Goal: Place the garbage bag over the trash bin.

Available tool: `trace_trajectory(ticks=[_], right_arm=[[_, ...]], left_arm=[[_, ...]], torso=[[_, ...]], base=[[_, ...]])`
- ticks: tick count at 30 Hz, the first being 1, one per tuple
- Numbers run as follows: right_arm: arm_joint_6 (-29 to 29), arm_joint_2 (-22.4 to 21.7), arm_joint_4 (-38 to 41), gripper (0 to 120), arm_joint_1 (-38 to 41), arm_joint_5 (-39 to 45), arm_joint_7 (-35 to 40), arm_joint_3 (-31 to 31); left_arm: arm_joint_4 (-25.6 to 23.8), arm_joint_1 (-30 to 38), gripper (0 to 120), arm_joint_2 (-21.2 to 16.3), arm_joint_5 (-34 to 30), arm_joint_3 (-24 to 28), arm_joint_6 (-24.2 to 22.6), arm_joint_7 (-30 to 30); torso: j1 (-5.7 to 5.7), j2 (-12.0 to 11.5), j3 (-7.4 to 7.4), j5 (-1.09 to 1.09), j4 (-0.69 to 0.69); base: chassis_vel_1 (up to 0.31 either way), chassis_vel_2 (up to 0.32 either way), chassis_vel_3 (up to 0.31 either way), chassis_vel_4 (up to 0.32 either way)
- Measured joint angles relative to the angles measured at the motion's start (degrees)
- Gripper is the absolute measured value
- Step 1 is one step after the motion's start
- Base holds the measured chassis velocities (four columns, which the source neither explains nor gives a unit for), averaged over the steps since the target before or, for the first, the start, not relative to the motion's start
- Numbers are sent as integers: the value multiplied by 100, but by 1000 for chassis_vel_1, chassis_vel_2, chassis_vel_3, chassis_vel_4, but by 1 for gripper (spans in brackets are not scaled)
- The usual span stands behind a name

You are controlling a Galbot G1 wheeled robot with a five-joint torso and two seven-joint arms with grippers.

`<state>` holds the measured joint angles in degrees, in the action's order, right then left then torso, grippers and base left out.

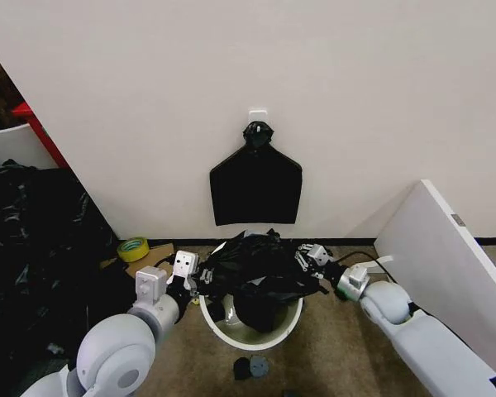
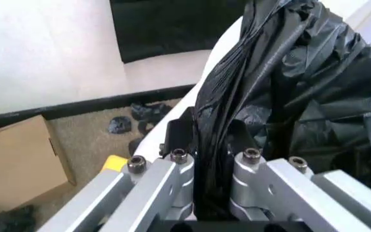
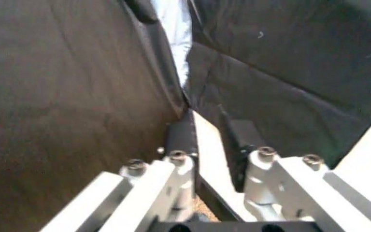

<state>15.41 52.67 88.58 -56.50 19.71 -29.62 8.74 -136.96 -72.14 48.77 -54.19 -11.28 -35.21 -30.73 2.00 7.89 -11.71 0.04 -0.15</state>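
Note:
The cream-white trash bin (image 1: 252,331) stands on the carpet by the wall. The black garbage bag (image 1: 256,266) lies crumpled across its top, part of it sagging into the opening. At the bin's left rim my left gripper (image 1: 200,286) is shut on a bunched fold of the bag. In the left wrist view that fold (image 2: 263,72) runs up from between the left gripper's (image 2: 208,128) fingers beside the white rim (image 2: 221,43). At the right rim my right gripper (image 1: 311,260) is opening at the bag's edge. The right wrist view shows the right gripper (image 3: 210,126) with black bag film (image 3: 289,67) and a white strip between its fingers.
Another black bag (image 1: 256,186) hangs from a wall hook behind the bin. A glossy black plastic heap (image 1: 33,248) fills the left side. A tape roll (image 1: 133,247) and cardboard (image 1: 153,255) lie left of the bin, small black scraps (image 1: 250,366) lie in front, and a white panel (image 1: 446,248) leans at right.

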Motion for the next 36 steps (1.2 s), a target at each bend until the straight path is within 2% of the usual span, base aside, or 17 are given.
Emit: trace_trajectory(ticks=[1, 5, 7, 8, 10, 11, 14, 19, 23, 25, 29, 31, 33, 36], right_arm=[[0, 0, 0, 16, 0, 0, 0, 0], [2, -120, 30, 33, -83, 536, -302, 201], [-420, -186, 495, 41, -287, 802, 546, 237], [-420, -186, 495, 41, -287, 802, 546, 237], [-982, -235, 1109, 50, -490, 1162, 1766, 177], [-1468, -252, 1652, 54, -622, 1519, 2603, 131], [-2292, -326, 2622, 66, -851, 2440, 3574, 82], [-3212, -518, 3666, 83, -977, 3278, 4016, -11], [-3954, -689, 4145, 98, -922, 3242, 4027, -167], [-4067, -720, 4155, 98, -910, 3050, 3931, -204], [-4338, -746, 4163, 86, -902, 2574, 3764, -266], [-4488, -756, 4214, 76, -916, 2485, 3749, -268], [-4523, -760, 4227, 74, -921, 2474, 3749, -268], [-4808, -829, 4342, 58, -962, 2404, 3753, -259]], left_arm=[[0, 0, 5, 0, 0, 0, 0, 0], [75, 55, 5, 38, -3, -9, 70, -2], [128, 83, 5, 67, -3, -23, 114, -3], [128, 83, 5, 67, -3, -23, 114, -3], [184, 106, 5, 100, -3, -41, 160, -2], [221, 124, 5, 124, -3, -52, 193, 2], [268, 150, 5, 157, 4, -70, 257, 13], [253, 121, 5, 159, 65, -73, 288, 24], [173, 73, 5, 180, 85, -74, 293, 26], [152, 59, 5, 186, 88, -75, 294, 26], [87, 16, 5, 187, 94, -81, 295, 19], [80, 9, 5, 182, 94, -85, 299, 10], [80, 9, 5, 180, 94, -86, 301, 7], [113, 26, 5, 176, 96, -90, 314, -8]], torso=[[0, 0, 0, 0, 0], [0, 0, 0, -1, 0], [0, 0, 0, 0, 0], [0, 0, 0, 0, 0], [0, 0, 0, -1, -1], [0, 0, 0, 0, 0], [0, 0, 0, -3, 0], [-1, 0, 0, -2, 0], [-1, 0, 1, -2, 0], [-1, 0, 0, -2, 1], [-1, 0, 0, 0, 0], [-1, 0, 0, -1, 0], [-1, 0, 0, -1, 0], [-1, 0, 0, -1, 0]], base=[[0, 0, 0, 0], [0, 0, 0, 0], [0, 0, 0, 0], [0, 0, 0, 0], [0, 0, 0, 0], [0, 0, 0, 0], [0, 0, 0, 0], [0, 0, 0, 0], [0, 0, 0, 0], [0, 0, 0, 0], [0, 0, 0, 0], [0, 0, 0, 0], [0, 0, 0, 0], [0, 0, 0, 0]])
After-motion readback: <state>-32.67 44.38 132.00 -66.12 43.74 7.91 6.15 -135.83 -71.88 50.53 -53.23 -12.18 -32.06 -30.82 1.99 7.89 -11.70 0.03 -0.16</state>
